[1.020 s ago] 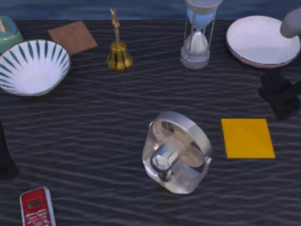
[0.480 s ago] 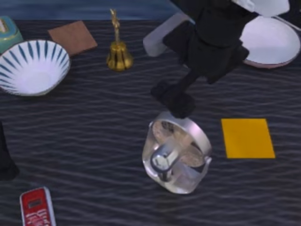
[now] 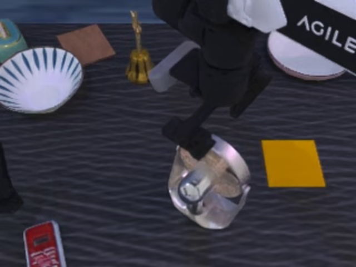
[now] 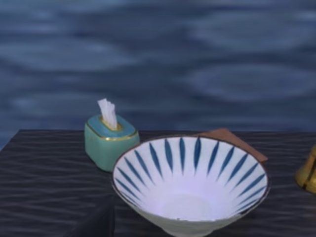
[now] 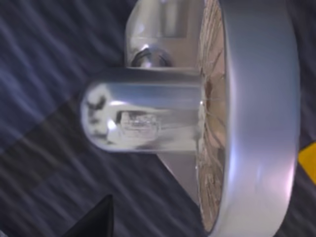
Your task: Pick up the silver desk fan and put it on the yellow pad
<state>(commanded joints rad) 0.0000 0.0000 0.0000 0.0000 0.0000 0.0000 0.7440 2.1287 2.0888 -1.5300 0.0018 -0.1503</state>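
1. The silver fan (image 3: 209,181) stands on the table (image 3: 111,167), just left of the yellow pad (image 3: 292,163).
2. The right tool (image 3: 189,136) hangs over the fan's far rim; whether its fingers are wide or narrow cannot be told.
3. The left arm sits parked far from the fan, so the right arm is nearer.

Striped bowl (image 3: 38,79), bell (image 3: 139,64), perhaps phone (image 3: 43,245).

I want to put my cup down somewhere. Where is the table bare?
Bare cloth lies between the striped bowl, the red phone and the silver desk fan. It is crowded along the far edge, and the right gripper hangs over the fan beside the yellow pad.
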